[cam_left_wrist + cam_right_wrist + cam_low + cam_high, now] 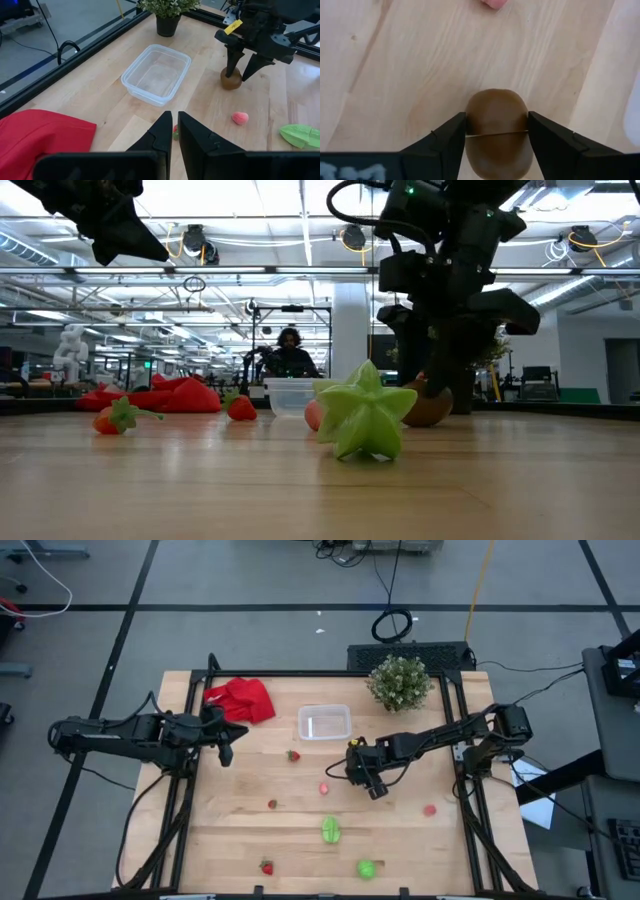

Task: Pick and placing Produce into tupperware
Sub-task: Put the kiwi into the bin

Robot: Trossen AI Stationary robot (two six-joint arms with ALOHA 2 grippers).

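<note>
My right gripper (pixel 496 131) points down over the table's middle (pixel 371 783), its fingers on the brown oval (pixel 496 107), also seen from the left wrist (pixel 230 80). The clear tupperware (pixel 324 723) (pixel 156 73) stands open on the table, toward the far edge from it. A pink piece (pixel 324 788), red strawberries (pixel 293 755) (pixel 272 804) (pixel 266 867) (pixel 430 809) and two green pieces (pixel 331 830) (pixel 366 868) lie on the wood. My left gripper (pixel 228 743) (pixel 175 127) is shut and hangs in the air near the left edge, touching nothing. My right gripper pinches the brown oval between its two fingers, one finger (pixel 451 137) on each long side (pixel 470 125), around its middle. The fingers come from above, pointing down. In the low view the oval (pixel 428 410) sits at table level under the gripper.
A red cloth (pixel 240 700) lies at the far left corner and a potted plant (pixel 400 683) at the far edge, right of the tupperware. The green star-shaped piece (pixel 365 420) lies toward the near edge. A person (pixel 289 350) sits beyond the table.
</note>
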